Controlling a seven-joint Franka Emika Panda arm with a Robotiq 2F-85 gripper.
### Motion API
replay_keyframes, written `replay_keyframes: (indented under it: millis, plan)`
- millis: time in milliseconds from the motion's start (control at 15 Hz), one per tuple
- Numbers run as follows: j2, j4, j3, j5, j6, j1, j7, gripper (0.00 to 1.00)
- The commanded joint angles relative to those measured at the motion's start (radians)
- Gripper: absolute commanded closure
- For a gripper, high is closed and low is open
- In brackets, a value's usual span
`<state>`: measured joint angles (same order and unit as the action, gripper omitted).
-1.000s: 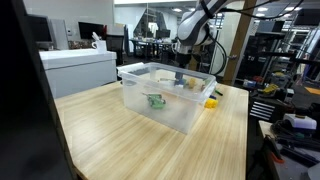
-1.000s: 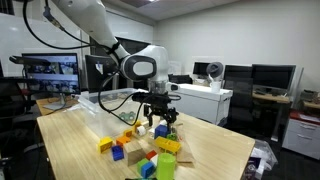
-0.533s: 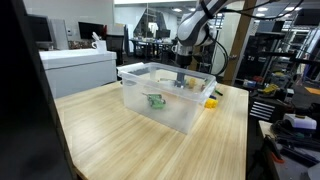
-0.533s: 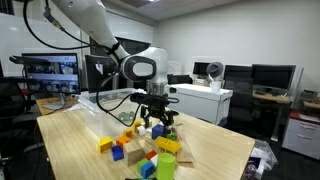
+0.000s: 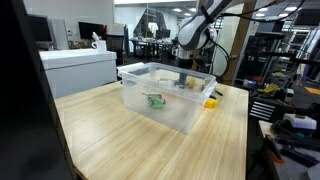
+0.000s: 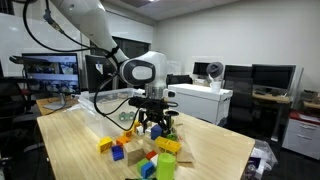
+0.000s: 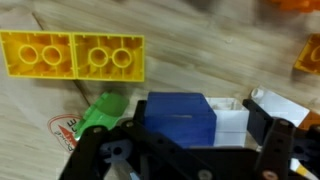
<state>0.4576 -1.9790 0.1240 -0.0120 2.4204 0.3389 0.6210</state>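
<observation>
In the wrist view my gripper (image 7: 200,120) stands wide over the wooden table, straddling a blue block (image 7: 180,118) and a white block (image 7: 231,122) that sit side by side between the jaws. The jaws are against the blocks' outer sides, gripping the two together. A green piece (image 7: 100,112) lies just left of the blue block, and a long yellow brick (image 7: 72,55) lies beyond it. In an exterior view the gripper (image 6: 153,124) reaches down into a pile of coloured blocks (image 6: 150,155). Elsewhere the gripper (image 5: 183,78) shows behind a clear bin.
A clear plastic bin (image 5: 165,100) with a green item (image 5: 155,100) inside stands on the table beside the gripper. Orange pieces (image 7: 310,55) lie at the right of the wrist view. A white box (image 5: 78,68), monitors and shelving surround the table.
The gripper has sunk a little lower onto the block pile. The blue block has shifted a little.
</observation>
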Motion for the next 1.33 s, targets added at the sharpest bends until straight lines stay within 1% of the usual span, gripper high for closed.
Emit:
replay_keyframes:
  millis: [0, 200, 333, 467, 733, 800, 933, 1267]
  plan:
    - [-0.039, -0.017, 0.005, 0.045, 0.002, -0.001, -0.002, 0.32]
    - [-0.092, -0.005, 0.028, 0.105, -0.037, -0.023, -0.039, 0.32]
    - [-0.134, 0.008, 0.032, 0.129, -0.059, -0.030, -0.051, 0.32]
    - [-0.180, 0.033, 0.034, 0.145, -0.110, -0.041, -0.060, 0.32]
    - [-0.268, 0.064, 0.018, 0.137, -0.157, -0.073, -0.052, 0.32]
    - [-0.311, 0.064, 0.006, 0.129, -0.168, -0.096, -0.046, 0.32]
    - [-0.337, 0.055, -0.006, 0.118, -0.171, -0.120, -0.036, 0.32]
    - [-0.446, -0.066, -0.063, 0.089, -0.167, -0.200, 0.027, 0.32]
